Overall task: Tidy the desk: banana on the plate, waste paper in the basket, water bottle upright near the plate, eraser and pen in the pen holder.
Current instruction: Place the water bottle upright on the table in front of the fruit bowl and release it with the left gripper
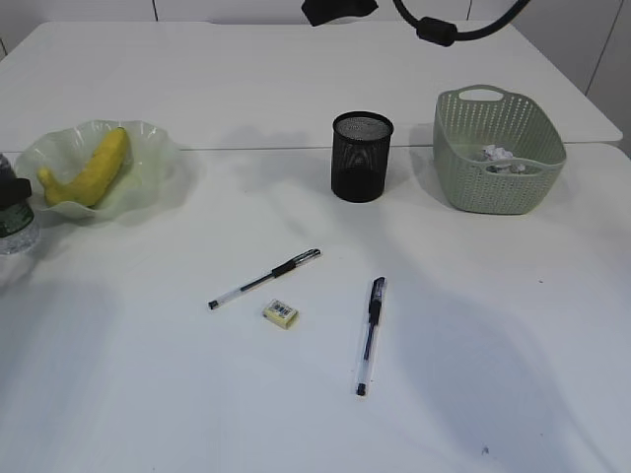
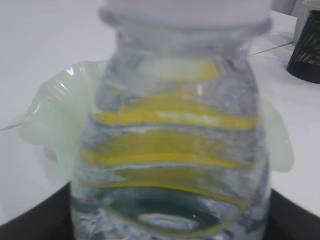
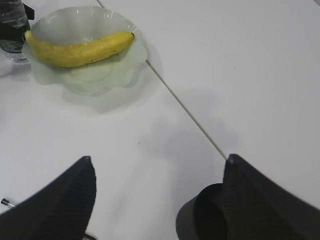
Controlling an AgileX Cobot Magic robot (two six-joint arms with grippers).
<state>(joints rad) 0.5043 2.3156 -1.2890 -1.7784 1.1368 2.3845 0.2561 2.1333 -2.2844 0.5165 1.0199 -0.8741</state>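
White tabletop (image 1: 325, 414) with a seam across it fills the exterior view. At far left the translucent pale green glass plate (image 1: 158, 158) with a wavy rim already carries the long yellow banana (image 1: 94, 169). At far right the grey-green woven-look basket (image 1: 523, 192) holds the crumpled white paper (image 1: 499, 155). The small clear water bottle (image 1: 14, 212) with a dark green label stands upright at the left edge, just beside the plate.

Judging from this, the bottle step is being finished: the left wrist view is filled by the bottle (image 2: 172, 145), so the left gripper sits around it. Its fingers are partly hidden, and I cannot tell whether they grip or merely flank it.

Two pens lie in the near middle, a black-capped one (image 1: 264, 279) and a dark blue one (image 1: 370, 333), with the tiny pale yellow eraser (image 1: 280, 313) between them. The next move calls for a low, narrow pinch on one of these, then a lift to the black mesh pen holder (image 1: 362, 158).

Only the right wrist view shows the right gripper (image 3: 157, 200): fingers spread wide, empty, hovering above the pen holder (image 3: 200, 217).
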